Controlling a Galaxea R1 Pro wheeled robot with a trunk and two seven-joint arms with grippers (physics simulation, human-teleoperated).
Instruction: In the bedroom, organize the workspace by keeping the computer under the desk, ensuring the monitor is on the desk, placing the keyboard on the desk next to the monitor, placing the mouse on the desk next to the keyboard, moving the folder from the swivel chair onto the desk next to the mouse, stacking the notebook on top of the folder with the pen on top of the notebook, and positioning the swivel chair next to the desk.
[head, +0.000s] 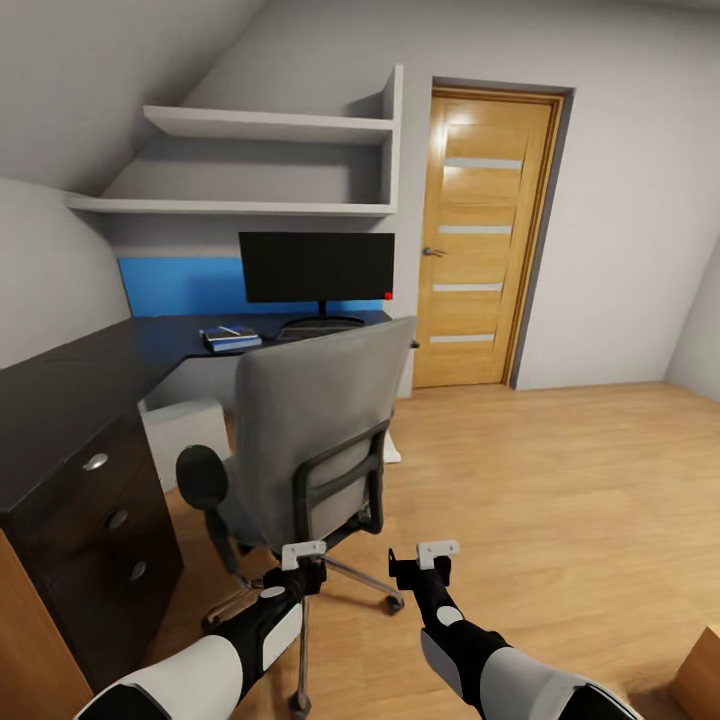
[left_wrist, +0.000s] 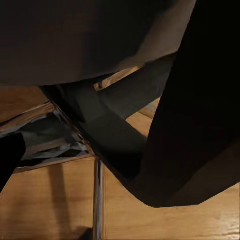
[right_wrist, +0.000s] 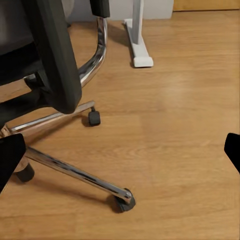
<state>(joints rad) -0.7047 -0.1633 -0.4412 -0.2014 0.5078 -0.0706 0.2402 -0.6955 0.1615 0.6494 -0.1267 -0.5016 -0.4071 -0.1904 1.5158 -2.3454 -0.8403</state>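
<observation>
Where grippers hover, swivel chair just ahead

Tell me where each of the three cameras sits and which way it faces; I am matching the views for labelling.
Head view: from the robot's head, forward and down at the grey upholstered swivel chair, glossy black desk and black flat monitor; both forearms, left gripper and right gripper show.
Left wrist view: on the left arm, close under the chair's dark frame, over wooden floor.
Right wrist view: on the right arm, down at the chair's chrome base and floor; dark fingertips at the edges.
Shared: all three see the chair and floor.
</observation>
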